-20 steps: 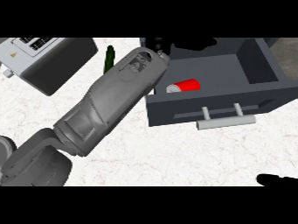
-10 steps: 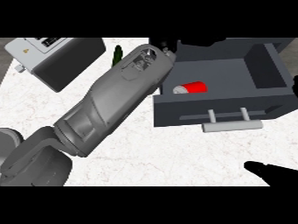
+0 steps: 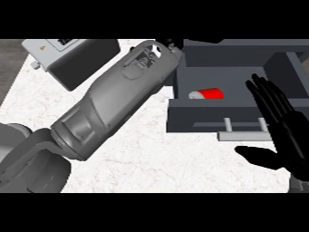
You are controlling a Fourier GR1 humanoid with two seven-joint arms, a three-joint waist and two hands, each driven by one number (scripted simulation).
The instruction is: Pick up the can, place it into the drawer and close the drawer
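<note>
Now that the right hand [image 3: 292,136] has risen, fingers straight and spread, before the drawer [image 3: 204,118] holding the can [image 3: 207,94], closing looks next; left hand's fingers hidden.

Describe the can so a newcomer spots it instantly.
Find the dark grey open drawer at the counter's upper right. Inside, near its front wall, a small red cylindrical can lies on its side, pale end facing left. It is the only red thing, just left of the black right robot hand.

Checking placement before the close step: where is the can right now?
In the head view the red can lies on its side inside the open drawer, right of centre, between the left forearm and the open right hand.
</note>
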